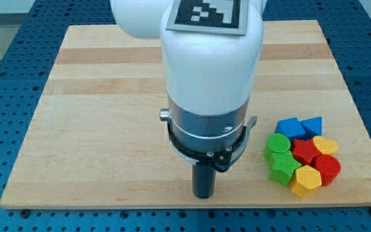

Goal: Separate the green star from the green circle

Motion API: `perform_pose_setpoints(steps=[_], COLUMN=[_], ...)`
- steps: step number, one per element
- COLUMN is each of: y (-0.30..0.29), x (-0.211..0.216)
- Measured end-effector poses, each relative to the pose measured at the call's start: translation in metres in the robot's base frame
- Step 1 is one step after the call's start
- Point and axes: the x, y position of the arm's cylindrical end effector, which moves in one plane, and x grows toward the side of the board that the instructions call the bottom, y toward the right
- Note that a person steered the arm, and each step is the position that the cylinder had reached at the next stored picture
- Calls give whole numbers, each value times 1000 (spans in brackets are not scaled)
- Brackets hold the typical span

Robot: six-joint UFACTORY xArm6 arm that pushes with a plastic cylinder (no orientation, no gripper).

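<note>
The green circle (277, 143) and the green star (283, 167) sit touching each other at the left side of a tight cluster of blocks at the view's lower right. The circle is above, the star below it. My tip (203, 194) is near the view's bottom edge of the board, well to the left of the cluster and apart from every block. The white arm body hides the middle of the board.
The cluster also holds two blue blocks (290, 127) (313, 125), a red star-like block (306, 151), a red cylinder (328, 169), a yellow heart (326, 145) and a yellow hexagon (305, 180). The wooden board (95, 129) has its bottom edge close below the cluster.
</note>
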Motion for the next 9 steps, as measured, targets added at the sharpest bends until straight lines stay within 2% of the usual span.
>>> perform_pose_setpoints(steps=[2, 3, 5, 6, 7, 8, 9], y=[0, 0, 1, 55, 162, 260, 328], x=[-6, -34, -118, -166, -179, -175, -158])
